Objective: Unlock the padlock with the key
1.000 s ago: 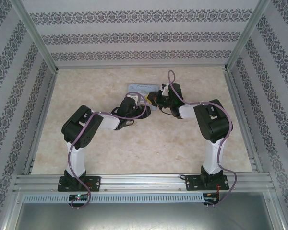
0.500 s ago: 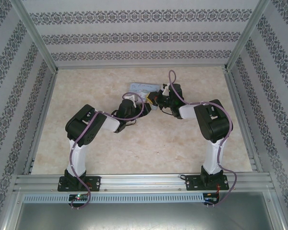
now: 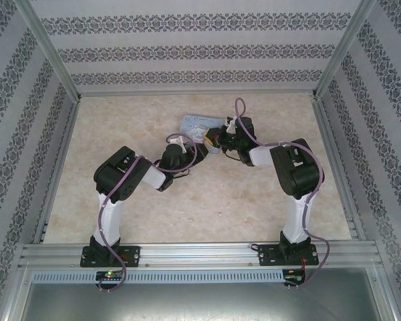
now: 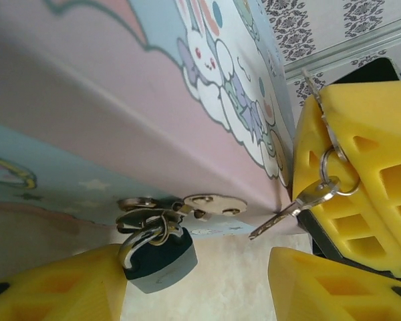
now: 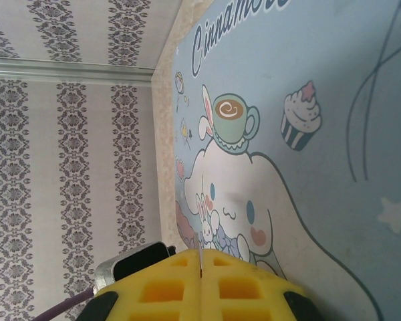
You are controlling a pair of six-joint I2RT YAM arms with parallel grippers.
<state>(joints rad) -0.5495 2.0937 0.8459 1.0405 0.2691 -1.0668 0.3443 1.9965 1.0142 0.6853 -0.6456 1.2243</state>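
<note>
**Status, unit positions**

- Padlock: hangs from hasp on front wall of tin box. Shackle passes thru hasp loop. Body sits just above table.
- Left claw: spread. Padlock lies in the gap, body just beside one yellow finger, well apart from the other.
- Right claw: fingers pressed together, pinching one key of a pair. Its blade is caught at the finger seam and the second key hangs free from the ring. Second key's tip points toward the hasp, near it, apart from padlock.
- Right wrist view: right claw seam closed on a thin metal sliver, w/ printed lid of tin box beyond.
- Top view: left claw and right claw meet at near edge of tin box, approx. mid-table, toward the far side.
</note>
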